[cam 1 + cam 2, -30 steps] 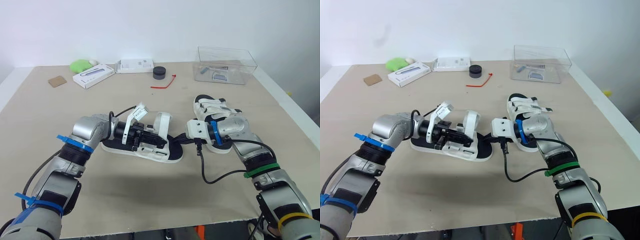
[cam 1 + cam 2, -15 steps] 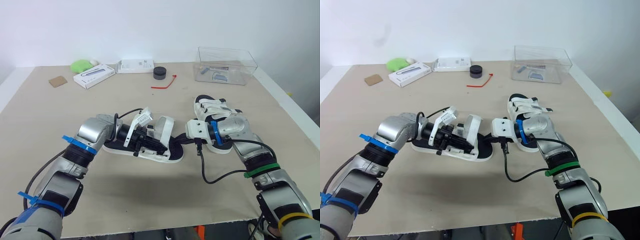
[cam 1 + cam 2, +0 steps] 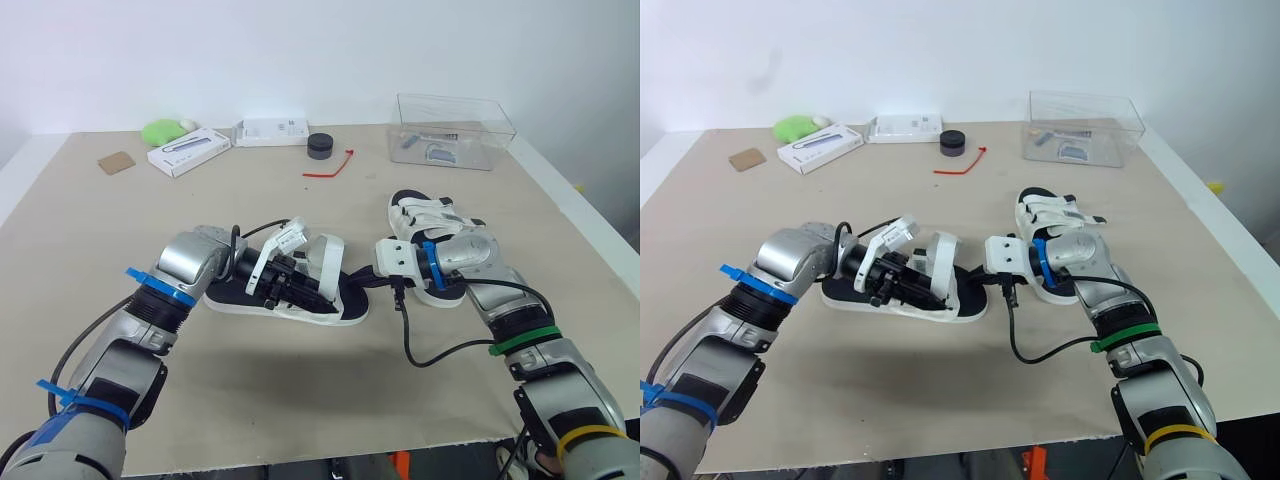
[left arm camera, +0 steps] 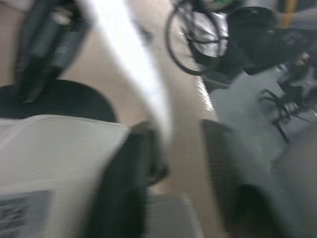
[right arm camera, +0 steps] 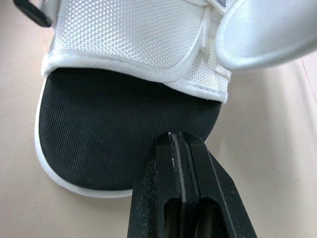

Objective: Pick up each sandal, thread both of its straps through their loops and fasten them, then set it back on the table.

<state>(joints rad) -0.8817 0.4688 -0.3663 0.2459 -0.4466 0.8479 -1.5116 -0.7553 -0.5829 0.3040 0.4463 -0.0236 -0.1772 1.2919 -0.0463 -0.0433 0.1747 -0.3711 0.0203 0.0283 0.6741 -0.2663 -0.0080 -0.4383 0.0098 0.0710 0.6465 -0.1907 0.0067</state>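
The left gripper (image 3: 297,287), jaws released, has lowered over the white-strapped, black-soled sandal (image 3: 327,258); the right gripper (image 5: 179,137) stays clenched, touching its toe.

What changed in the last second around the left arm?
The left gripper has tipped down and pushed further along the near sandal, toward its white strap, which now leans lower. Nothing visibly taken or released. The right gripper stays shut against the sandal's end; the far sandal hasn't moved.
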